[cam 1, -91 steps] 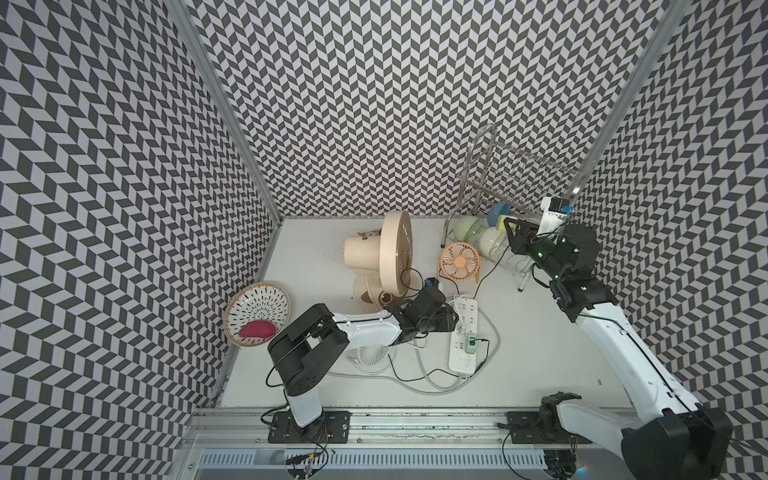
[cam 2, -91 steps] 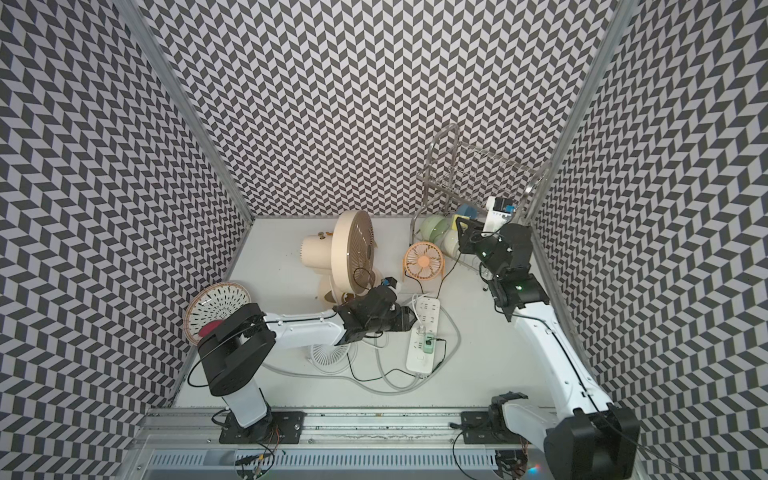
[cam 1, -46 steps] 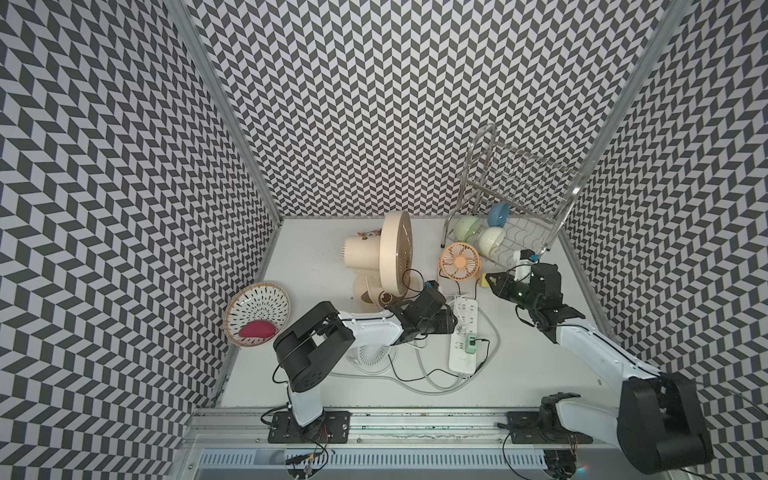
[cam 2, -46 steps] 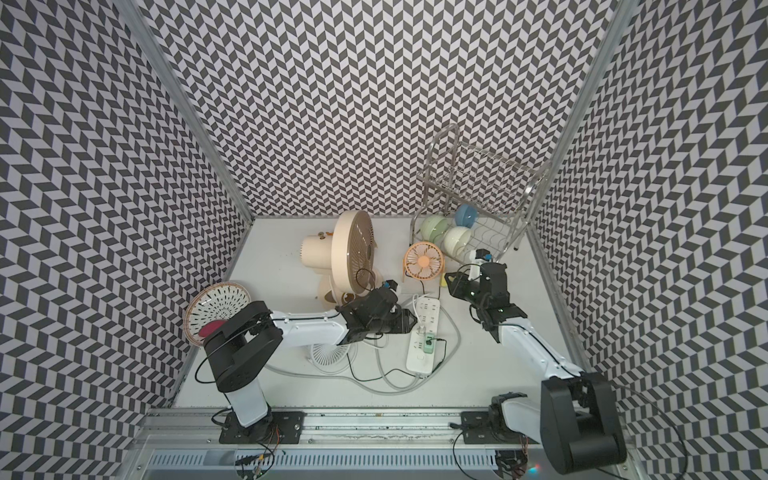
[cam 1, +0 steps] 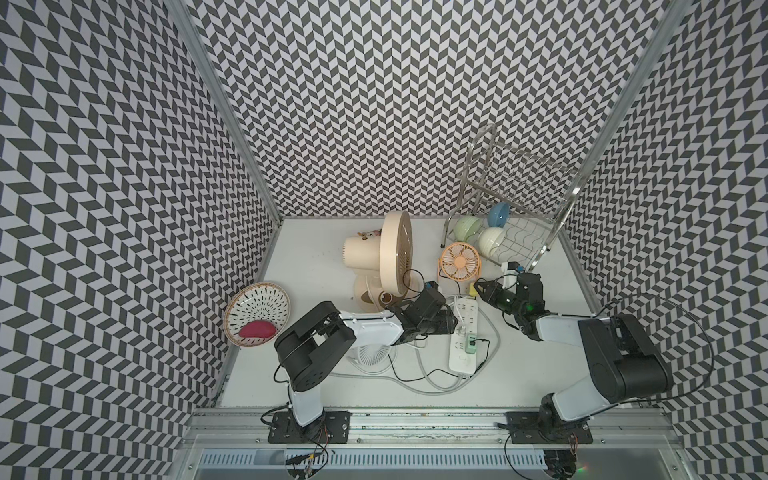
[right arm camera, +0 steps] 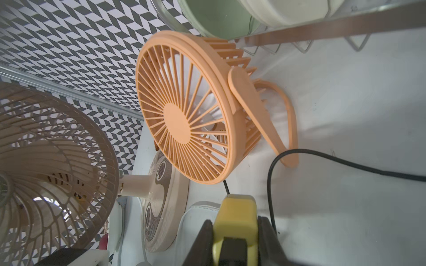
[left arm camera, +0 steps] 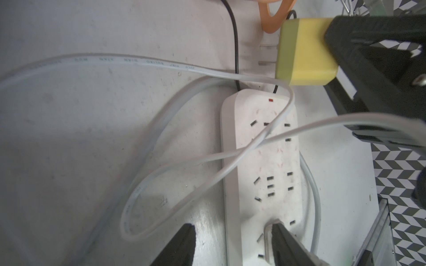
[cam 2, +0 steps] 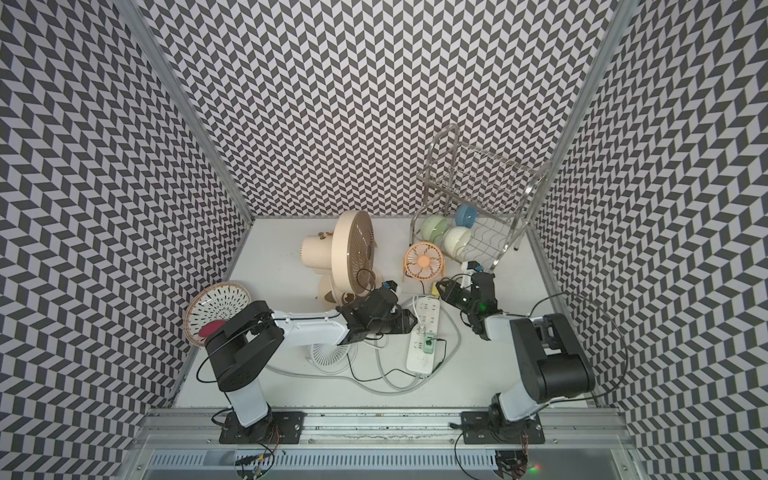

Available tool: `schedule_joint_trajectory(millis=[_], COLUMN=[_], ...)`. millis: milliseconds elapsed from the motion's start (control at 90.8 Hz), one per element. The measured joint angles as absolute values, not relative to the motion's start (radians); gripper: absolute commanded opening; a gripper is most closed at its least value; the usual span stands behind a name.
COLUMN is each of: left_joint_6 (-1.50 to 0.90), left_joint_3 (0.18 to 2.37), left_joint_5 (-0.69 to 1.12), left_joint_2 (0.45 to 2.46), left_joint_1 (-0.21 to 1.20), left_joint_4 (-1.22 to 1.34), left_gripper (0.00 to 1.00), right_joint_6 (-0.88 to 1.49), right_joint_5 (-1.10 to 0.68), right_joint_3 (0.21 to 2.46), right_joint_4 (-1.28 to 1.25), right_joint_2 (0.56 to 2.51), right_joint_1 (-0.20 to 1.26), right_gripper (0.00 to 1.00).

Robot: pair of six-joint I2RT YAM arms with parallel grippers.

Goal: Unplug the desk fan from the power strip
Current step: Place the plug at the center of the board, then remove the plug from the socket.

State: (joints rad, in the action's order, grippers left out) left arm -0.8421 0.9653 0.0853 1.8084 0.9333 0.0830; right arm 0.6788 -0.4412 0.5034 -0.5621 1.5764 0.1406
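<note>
**Desk:** Where is the power strip?

**Photographer:** The power strip [cam 1: 465,332] lies flat near the middle of the white table [cam 1: 316,249], between the two arms, with its red light at the far end. A green plug [cam 1: 471,343] and a white plug [cam 1: 460,331] sit in its nearer sockets.

**Desk:** And the tools?

**Photographer:** The right tool [right arm camera: 235,224] is clamped on a yellow plug [left arm camera: 306,53]. It holds the plug just beyond the strip's lit end, with the prongs bare and clear of any socket. The left tool [left arm camera: 231,226] stands about half open with nothing between its fingers. One finger is over the table and the other is over the strip, right beside the white plug.

**Desk:** What crowds the shot?

**Photographer:** A flat white cable [left arm camera: 138,61] loops across the strip's free sockets, and a rounder white cord [left arm camera: 316,195] runs along its far side. A black lead [right arm camera: 345,163] curls over the table between the plug and the orange desk fan [cam 1: 460,262], which stands just behind the strip's end. A big beige fan [cam 1: 395,257] stands upright close behind the left tool. A small white fan [cam 1: 372,355] lies partly under the left arm.

**Desk:** Background?

**Photographer:** A wire dish rack [cam 1: 521,243] with bowls [cam 1: 467,228] fills the back right corner. A woven basket [cam 1: 257,305] leans at the left wall with something red [cam 1: 257,330] inside.
</note>
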Motion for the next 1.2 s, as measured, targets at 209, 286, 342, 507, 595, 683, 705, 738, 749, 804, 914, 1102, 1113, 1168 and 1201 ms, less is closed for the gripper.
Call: schedule_joint_trajectory(millis=[209, 286, 342, 507, 595, 683, 705, 738, 749, 804, 914, 1102, 1113, 1168, 1201], left_joint_6=[-0.850, -0.851, -0.851, -0.854, -0.856, -0.859, -0.859, -0.861, -0.862, -0.865, -0.878, -0.915, -0.918, -0.930, -0.937], left_joint_3=[0.965, 0.965, 0.965, 0.965, 0.965, 0.965, 0.965, 0.965, 0.965, 0.965, 0.958, 0.913, 0.910, 0.896, 0.892], left_joint_5=[0.085, 0.085, 0.085, 0.086, 0.091, 0.095, 0.096, 0.097, 0.097, 0.100, 0.100, 0.091, 0.091, 0.091, 0.091], left_joint_2=[1.808, 1.808, 1.808, 1.808, 1.808, 1.809, 1.810, 1.811, 1.812, 1.816, 1.818, 1.814, 1.813, 1.809, 1.807], left_joint_1=[0.933, 0.933, 0.933, 0.933, 0.933, 0.933, 0.933, 0.933, 0.933, 0.933, 0.928, 0.920, 0.920, 0.919, 0.919], left_joint_4=[0.094, 0.097, 0.099, 0.104, 0.107, 0.117, 0.120, 0.126, 0.128, 0.133, 0.140, 0.142, 0.142, 0.139, 0.138], left_gripper=[0.61, 0.61, 0.61, 0.61, 0.61, 0.61, 0.60, 0.59, 0.59, 0.57, 0.53, 0.50, 0.50, 0.50, 0.49], right_joint_6=[0.636, 0.612, 0.595, 0.537, 0.509, 0.482, 0.478, 0.470, 0.466, 0.457, 0.445, 0.469, 0.469, 0.480, 0.490], right_joint_5=[-0.384, -0.340, -0.305, -0.207, -0.180, -0.171, -0.171, -0.170, -0.167, -0.169, -0.169, -0.165, -0.163, -0.157, -0.151], right_joint_3=[0.503, 0.506, 0.514, 0.555, 0.574, 0.595, 0.599, 0.608, 0.611, 0.622, 0.627, 0.628, 0.628, 0.630, 0.631], right_joint_4=[-0.560, -0.509, -0.454, -0.268, -0.172, -0.070, -0.046, -0.006, 0.006, 0.067, 0.190, 0.359, 0.365, 0.393, 0.407], right_joint_2=[1.591, 1.576, 1.552, 1.402, 1.295, 1.191, 1.171, 1.142, 1.135, 1.103, 1.055, 0.981, 0.979, 0.974, 0.974], right_joint_1=[0.141, 0.141, 0.141, 0.141, 0.141, 0.153, 0.160, 0.179, 0.187, 0.234, 0.347, 0.509, 0.517, 0.554, 0.575], right_gripper=[0.76, 0.84, 0.87, 0.87, 0.86, 0.83, 0.82, 0.80, 0.80, 0.76, 0.71, 0.59, 0.59, 0.56, 0.55])
